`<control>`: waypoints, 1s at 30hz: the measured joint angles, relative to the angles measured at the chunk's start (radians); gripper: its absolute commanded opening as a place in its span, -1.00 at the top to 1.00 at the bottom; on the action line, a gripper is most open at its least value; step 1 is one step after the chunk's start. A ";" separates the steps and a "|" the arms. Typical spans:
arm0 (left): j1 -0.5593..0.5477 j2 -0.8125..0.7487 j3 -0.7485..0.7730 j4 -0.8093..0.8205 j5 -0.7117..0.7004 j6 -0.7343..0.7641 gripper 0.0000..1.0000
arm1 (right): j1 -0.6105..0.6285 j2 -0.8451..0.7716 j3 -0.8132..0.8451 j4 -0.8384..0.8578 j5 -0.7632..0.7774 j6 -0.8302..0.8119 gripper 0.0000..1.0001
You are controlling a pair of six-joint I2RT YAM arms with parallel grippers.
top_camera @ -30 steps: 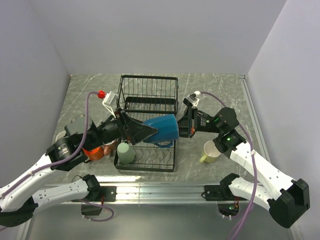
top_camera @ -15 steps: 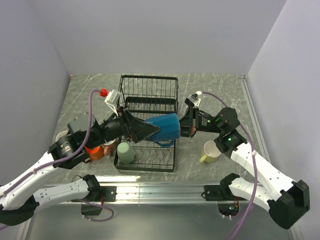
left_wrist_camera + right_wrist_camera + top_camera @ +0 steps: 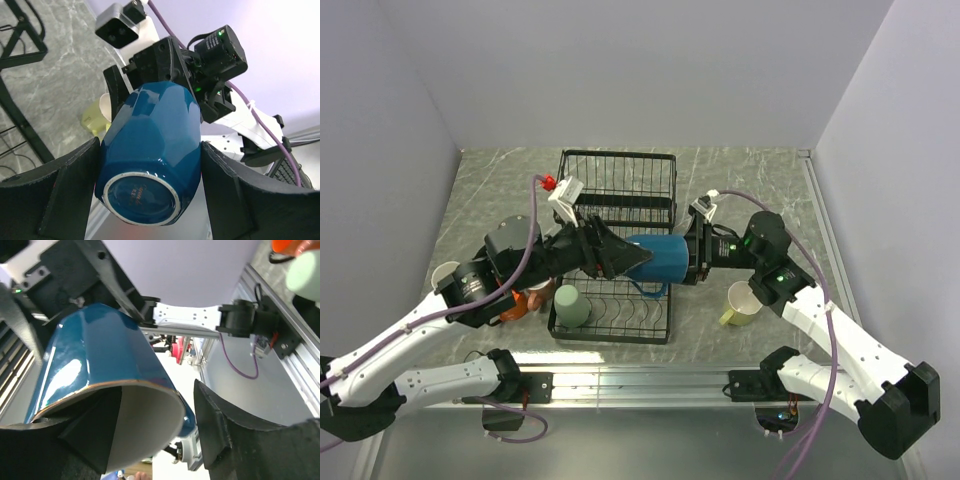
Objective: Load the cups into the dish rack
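A blue cup (image 3: 660, 258) hangs on its side above the black wire dish rack (image 3: 620, 180). My left gripper (image 3: 634, 258) is shut on its base end; in the left wrist view both pads press the sides of the blue cup (image 3: 150, 145). My right gripper (image 3: 692, 256) stands open at the rim. In the right wrist view one finger reaches inside the blue cup (image 3: 95, 350) and the other finger (image 3: 220, 420) stands clear outside it. A pale green cup (image 3: 571, 305) stands upside down in the rack's front section.
A yellow-green cup (image 3: 740, 303) stands on the table right of the rack, under my right arm. An orange cup (image 3: 525, 300) shows partly under my left arm, left of the rack. Grey walls close in the table on three sides.
My right gripper has opened and let go of the blue cup's rim. My left arm has pushed a little to the right, still holding the cup by its base.
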 measured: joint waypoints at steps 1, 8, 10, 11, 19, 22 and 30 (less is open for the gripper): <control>0.000 0.000 0.000 -0.006 -0.004 0.000 0.99 | -0.001 0.000 0.000 -0.020 0.000 -0.011 -0.34; 0.000 -0.022 0.006 -0.109 -0.081 0.005 0.99 | -0.029 -0.011 0.017 -0.220 0.010 -0.148 -0.35; 0.000 -0.024 0.019 -0.162 -0.115 0.012 0.99 | -0.045 -0.021 0.019 -0.291 0.018 -0.199 -0.35; 0.000 -0.024 0.031 -0.199 -0.137 0.014 0.99 | -0.054 -0.027 0.019 -0.327 0.023 -0.224 -0.34; 0.000 0.022 0.132 -0.442 -0.279 0.024 0.99 | -0.141 -0.018 0.064 -0.706 0.129 -0.462 -0.29; 0.000 0.089 0.132 -0.500 -0.308 0.023 0.99 | -0.150 -0.006 0.129 -0.846 0.211 -0.548 -0.28; -0.065 0.401 0.131 -0.590 -0.444 0.003 0.99 | -0.150 -0.029 0.230 -1.028 0.344 -0.675 -0.25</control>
